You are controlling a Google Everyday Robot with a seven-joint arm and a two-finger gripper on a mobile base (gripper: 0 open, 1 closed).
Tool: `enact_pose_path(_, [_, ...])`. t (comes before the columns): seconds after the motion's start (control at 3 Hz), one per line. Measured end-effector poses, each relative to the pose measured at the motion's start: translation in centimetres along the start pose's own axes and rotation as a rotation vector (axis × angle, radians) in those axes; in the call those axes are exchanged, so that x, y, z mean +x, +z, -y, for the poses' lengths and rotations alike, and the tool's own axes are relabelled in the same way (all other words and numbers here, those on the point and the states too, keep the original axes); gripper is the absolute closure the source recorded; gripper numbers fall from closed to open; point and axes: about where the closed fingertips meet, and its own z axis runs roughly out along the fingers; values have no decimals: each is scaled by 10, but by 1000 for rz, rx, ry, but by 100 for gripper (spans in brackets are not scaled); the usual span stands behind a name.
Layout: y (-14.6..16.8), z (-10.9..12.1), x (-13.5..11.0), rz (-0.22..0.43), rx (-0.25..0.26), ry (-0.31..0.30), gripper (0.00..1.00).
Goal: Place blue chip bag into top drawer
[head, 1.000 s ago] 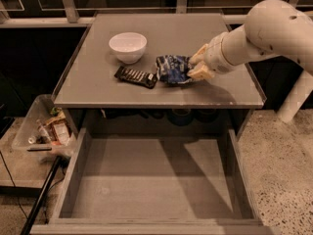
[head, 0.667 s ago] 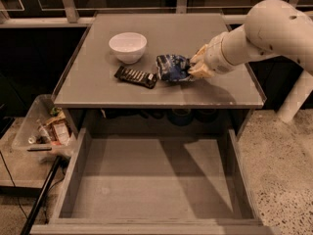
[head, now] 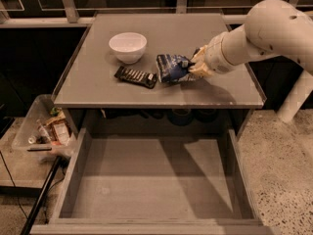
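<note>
In the camera view, the white arm reaches in from the upper right, sloping down and left across the table (head: pixel 215 89). Its hand (head: pixel 197 65) is clamped on the right edge of the blue chip bag (head: pixel 171 67). The bag lies on the table near the middle, just right of one black snack bar wrapper (head: pixel 136 76) and near one white bowl (head: pixel 127 46). Below the table's front edge, the one top drawer (head: pixel 146 180) stands pulled out, its flat bottom bare. One clear bin (head: pixel 29 126) sits on the floor to the left.
</note>
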Motion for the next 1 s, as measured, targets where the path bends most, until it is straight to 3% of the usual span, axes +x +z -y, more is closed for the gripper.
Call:
enact_pose_path(0.33, [-20,-4,-2,33,0,2,100])
enact_pose_path(0.67, [-67,0,-1,95,17,17,100])
enact_pose_path(1.0, [-126,6,-4,140,66,32,100])
